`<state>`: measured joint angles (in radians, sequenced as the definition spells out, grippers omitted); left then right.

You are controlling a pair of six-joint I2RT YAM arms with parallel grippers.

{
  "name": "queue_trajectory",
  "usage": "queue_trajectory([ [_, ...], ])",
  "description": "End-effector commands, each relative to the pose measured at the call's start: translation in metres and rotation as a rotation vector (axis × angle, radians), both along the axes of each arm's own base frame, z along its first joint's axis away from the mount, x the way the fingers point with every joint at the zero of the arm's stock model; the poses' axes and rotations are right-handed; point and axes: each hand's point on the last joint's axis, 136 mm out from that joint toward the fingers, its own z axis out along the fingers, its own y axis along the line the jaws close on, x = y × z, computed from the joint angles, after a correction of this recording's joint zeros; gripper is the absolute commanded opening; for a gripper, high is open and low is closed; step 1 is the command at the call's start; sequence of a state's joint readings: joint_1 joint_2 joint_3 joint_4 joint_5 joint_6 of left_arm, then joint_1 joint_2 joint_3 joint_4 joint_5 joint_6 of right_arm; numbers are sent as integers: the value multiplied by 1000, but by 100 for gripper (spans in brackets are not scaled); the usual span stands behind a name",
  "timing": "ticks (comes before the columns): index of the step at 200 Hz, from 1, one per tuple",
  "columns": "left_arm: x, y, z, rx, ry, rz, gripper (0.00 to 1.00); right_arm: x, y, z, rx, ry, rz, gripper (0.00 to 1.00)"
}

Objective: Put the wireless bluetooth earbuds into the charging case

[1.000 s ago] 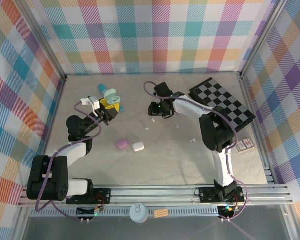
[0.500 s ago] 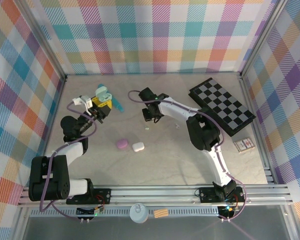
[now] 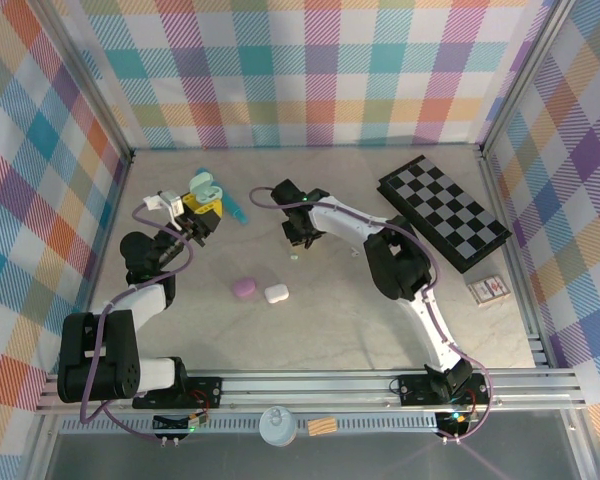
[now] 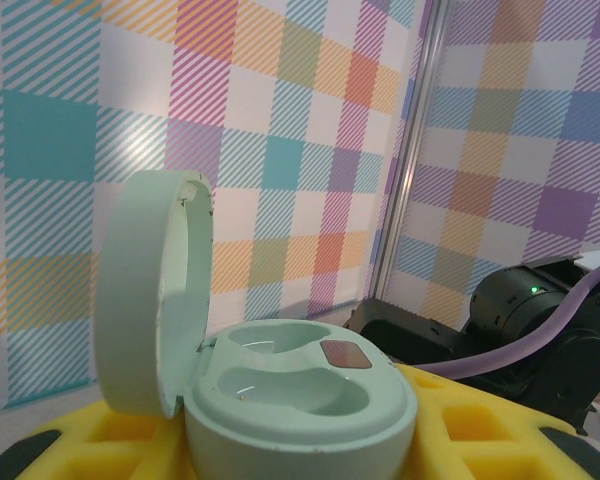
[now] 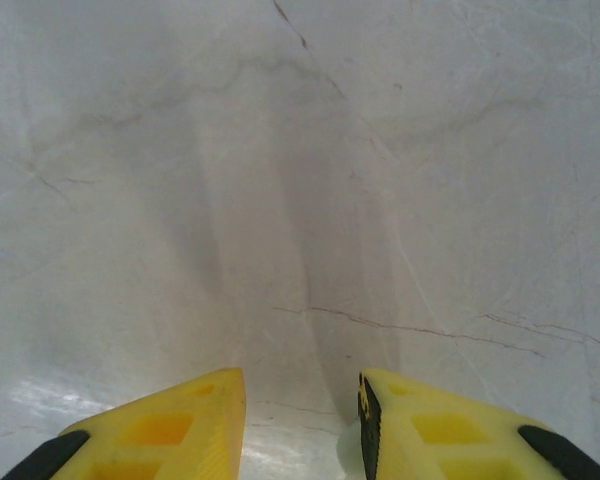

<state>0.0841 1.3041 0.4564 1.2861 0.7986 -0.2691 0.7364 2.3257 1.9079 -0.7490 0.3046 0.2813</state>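
Note:
My left gripper is shut on a pale green charging case between its yellow fingers. The case's lid stands open and both wells look empty. My right gripper is low over the table at the middle back, its jaws open. A small pale bud lies against the inner pad of its right finger, mostly hidden. Another tiny white earbud lies on the table just in front of that gripper.
A purple case and a white case sit shut at the table's middle. A teal stick lies beside the left gripper. The chessboard and a card deck lie to the right.
The right gripper has stayed at the middle back and dropped lower. The left gripper, with the green case, has shifted slightly left and back.

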Motion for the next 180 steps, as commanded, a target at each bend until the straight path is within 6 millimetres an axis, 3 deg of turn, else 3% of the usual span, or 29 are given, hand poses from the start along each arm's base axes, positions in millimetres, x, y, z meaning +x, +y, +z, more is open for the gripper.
queue_trajectory([
  [1,-7,4,28,16,-113,9,40,0,-8,-1,-55,2,5,35],
  [62,-8,3,28,15,-112,7,40,-5,-7,27,-2,-31,16,36],
  [122,-10,3,28,17,-114,9,40,-36,-15,26,76,34,-5,36],
  [155,-9,3,27,17,-112,7,40,-36,-21,37,102,4,-24,36],
  [180,-10,3,28,16,-115,7,40,-33,-19,38,221,64,-90,35],
])
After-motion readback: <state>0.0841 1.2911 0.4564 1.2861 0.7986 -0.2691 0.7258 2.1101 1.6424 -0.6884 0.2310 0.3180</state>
